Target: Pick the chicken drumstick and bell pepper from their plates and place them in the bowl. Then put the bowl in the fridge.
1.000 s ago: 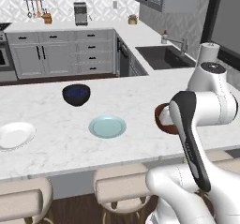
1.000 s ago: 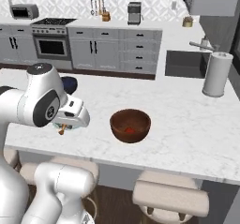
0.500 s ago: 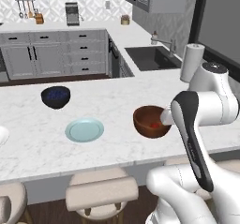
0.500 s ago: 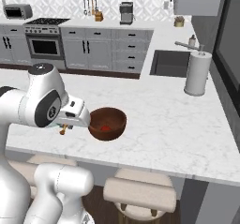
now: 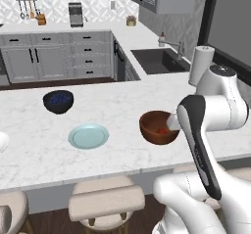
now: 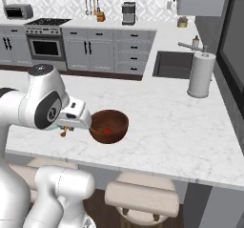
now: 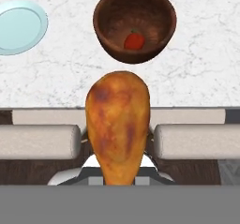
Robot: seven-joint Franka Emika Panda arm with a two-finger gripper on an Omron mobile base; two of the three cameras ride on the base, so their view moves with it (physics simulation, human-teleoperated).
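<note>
Hand view: gripper (image 7: 117, 178) clamping chicken drumstick (image 7: 117, 124), short of bowl (image 7: 134, 24) rim

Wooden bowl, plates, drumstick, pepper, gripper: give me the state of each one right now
Wooden bowl: upright on the counter, holding the pepper.
Pepper: lying inside the bowl.
Drumstick: held in the gripper, off the counter, not yet in the bowl.
Gripper: shut on the drumstick.
Teal plate: empty, flat on the counter.
Dark bowl: upright on the counter.

base views flank bowl (image 5: 158, 128), hand view overhead
</note>
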